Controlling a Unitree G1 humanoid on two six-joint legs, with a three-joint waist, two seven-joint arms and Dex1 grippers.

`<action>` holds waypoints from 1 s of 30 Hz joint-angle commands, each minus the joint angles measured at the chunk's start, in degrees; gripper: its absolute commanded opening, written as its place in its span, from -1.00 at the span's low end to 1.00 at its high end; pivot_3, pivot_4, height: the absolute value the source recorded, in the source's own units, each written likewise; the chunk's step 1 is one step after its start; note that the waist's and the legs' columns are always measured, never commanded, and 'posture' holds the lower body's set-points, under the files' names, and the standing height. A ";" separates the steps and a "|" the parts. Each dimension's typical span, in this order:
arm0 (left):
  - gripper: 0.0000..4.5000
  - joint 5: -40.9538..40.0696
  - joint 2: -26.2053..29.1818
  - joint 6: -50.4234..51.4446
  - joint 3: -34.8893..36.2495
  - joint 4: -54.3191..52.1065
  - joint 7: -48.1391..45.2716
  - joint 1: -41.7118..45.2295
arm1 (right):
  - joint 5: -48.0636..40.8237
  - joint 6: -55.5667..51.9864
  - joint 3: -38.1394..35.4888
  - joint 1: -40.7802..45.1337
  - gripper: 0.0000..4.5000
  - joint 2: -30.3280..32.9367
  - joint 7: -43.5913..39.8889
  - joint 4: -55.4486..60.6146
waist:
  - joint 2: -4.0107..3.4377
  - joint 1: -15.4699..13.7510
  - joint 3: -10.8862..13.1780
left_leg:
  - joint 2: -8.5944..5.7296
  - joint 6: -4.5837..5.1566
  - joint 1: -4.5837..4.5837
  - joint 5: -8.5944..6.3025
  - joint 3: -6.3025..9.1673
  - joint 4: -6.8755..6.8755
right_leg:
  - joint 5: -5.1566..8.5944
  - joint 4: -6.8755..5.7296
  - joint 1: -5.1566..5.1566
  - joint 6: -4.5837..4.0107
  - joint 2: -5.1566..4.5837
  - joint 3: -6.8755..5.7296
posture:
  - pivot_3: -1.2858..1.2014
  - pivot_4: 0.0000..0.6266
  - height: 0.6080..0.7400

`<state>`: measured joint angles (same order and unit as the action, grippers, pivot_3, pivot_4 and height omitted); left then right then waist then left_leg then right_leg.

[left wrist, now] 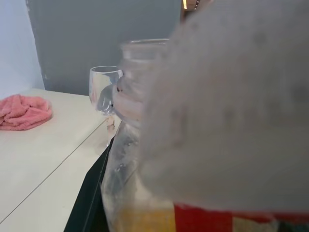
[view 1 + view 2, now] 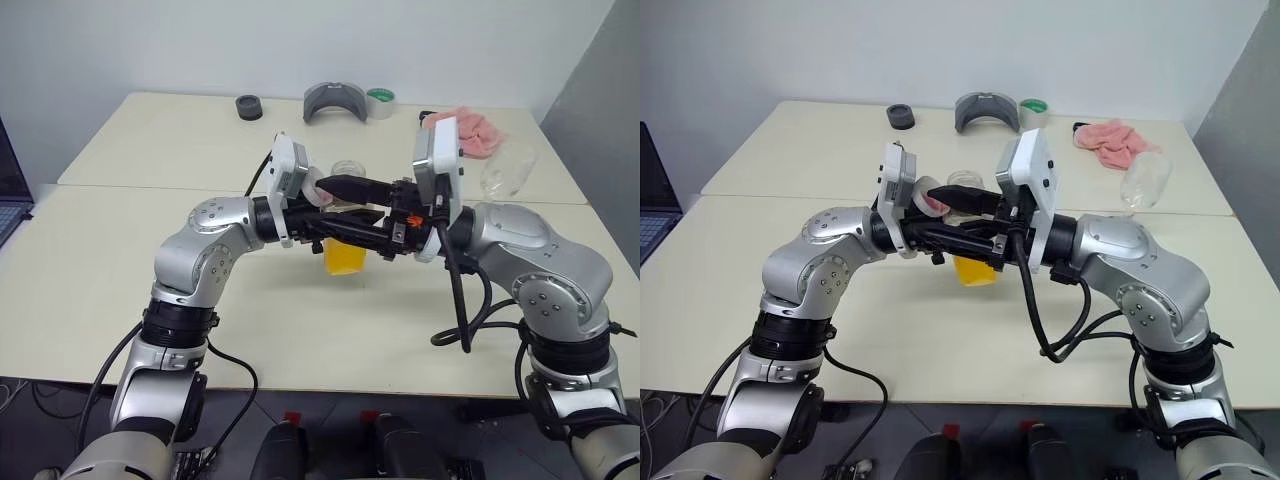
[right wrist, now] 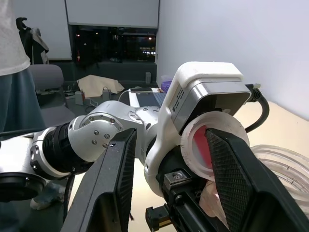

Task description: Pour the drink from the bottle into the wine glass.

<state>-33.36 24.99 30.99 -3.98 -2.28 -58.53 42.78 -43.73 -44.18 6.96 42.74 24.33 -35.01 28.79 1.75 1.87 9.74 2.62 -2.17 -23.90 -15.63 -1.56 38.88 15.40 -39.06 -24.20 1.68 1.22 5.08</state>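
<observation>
While the table (image 2: 100, 290) lies below, my left gripper (image 2: 345, 235) is clamped on the bottle (image 1: 123, 159) at its centre, upright, with the drink (image 2: 345, 258) low in it. The wine glass (image 2: 505, 170) stands well apart at two o'clock, empty. My right gripper (image 2: 330, 185) has its fingers half closed short of the cap (image 3: 207, 150), which I judge is off the neck. Uncapping looks finished. Next I must put the cap aside, then carry the bottle over to the glass.
</observation>
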 commanded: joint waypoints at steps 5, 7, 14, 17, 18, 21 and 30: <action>-0.15 -0.70 -0.18 -0.70 0.56 -2.53 -0.55 1.19 | 5.23 2.93 0.75 2.50 -0.65 -0.88 0.46 -1.79 | 0.00 -0.03 0.00 | -0.01 0.00 -0.01 0.00 0.01 0.00 | 0.00 0.00 0.00 0.00 -0.01 -0.01 | 0.03 -0.52 1.00; -0.15 -0.72 -0.13 -0.73 0.59 -2.47 -0.58 1.19 | 6.17 3.27 0.97 2.65 -0.97 -1.36 0.62 -2.15 | 0.00 -0.02 0.00 | -0.01 0.00 0.00 0.00 0.00 0.00 | 0.00 0.00 0.00 0.00 -0.01 -0.01 | 0.03 -0.52 1.00; -0.15 -0.82 -0.14 -0.69 0.57 -2.69 -0.44 1.01 | 7.24 3.19 0.65 2.35 -0.99 -2.12 0.30 -2.04 | 0.00 -0.02 0.00 | 0.00 0.00 0.00 0.00 0.01 0.00 | 0.00 -0.01 0.00 0.00 -0.01 -0.01 | 0.03 -0.52 1.00; -0.15 -0.88 0.00 -0.66 0.64 -2.78 -0.54 0.85 | 5.73 2.42 -0.57 2.01 -0.99 -1.76 -0.20 -1.31 | 0.00 -0.01 0.00 | 0.00 0.00 0.00 0.00 0.01 0.00 | 0.00 -0.01 0.00 0.00 -0.01 -0.01 | 0.03 -0.52 1.00; -0.15 -0.90 0.04 -0.64 0.65 -2.87 -0.55 0.76 | 5.24 2.10 -0.99 1.82 -0.99 -1.45 -0.38 -1.01 | 0.00 -0.01 0.00 | 0.00 0.00 0.00 0.00 0.01 0.00 | 0.00 -0.01 0.00 0.00 -0.01 -0.01 | 0.03 -0.52 1.00; -0.15 -0.94 0.10 -0.61 0.65 -3.03 -0.55 0.61 | 4.31 1.34 -1.98 1.60 -0.99 -0.62 -0.41 -0.53 | 0.00 -0.02 0.00 | 0.00 0.00 -0.01 0.00 0.00 0.00 | 0.00 0.00 0.00 0.00 -0.01 -0.01 | 0.03 -0.52 1.00; -0.15 -0.87 0.13 -0.64 0.62 -2.76 -0.71 0.70 | -1.98 -2.77 -7.29 1.33 -0.99 3.42 -0.67 1.09 | 0.00 -0.03 0.00 | 0.00 0.00 -0.01 0.00 0.01 0.00 | 0.00 0.00 0.00 0.00 -0.01 0.00 | 0.03 -0.52 1.00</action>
<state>-33.47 25.07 30.99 -4.18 -2.43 -58.54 42.75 -44.16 -46.83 2.54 43.92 26.90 -35.18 27.93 1.75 1.84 9.74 2.62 -2.16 -23.91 -15.63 -1.56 38.88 15.39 -39.05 -24.20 1.68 1.20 5.08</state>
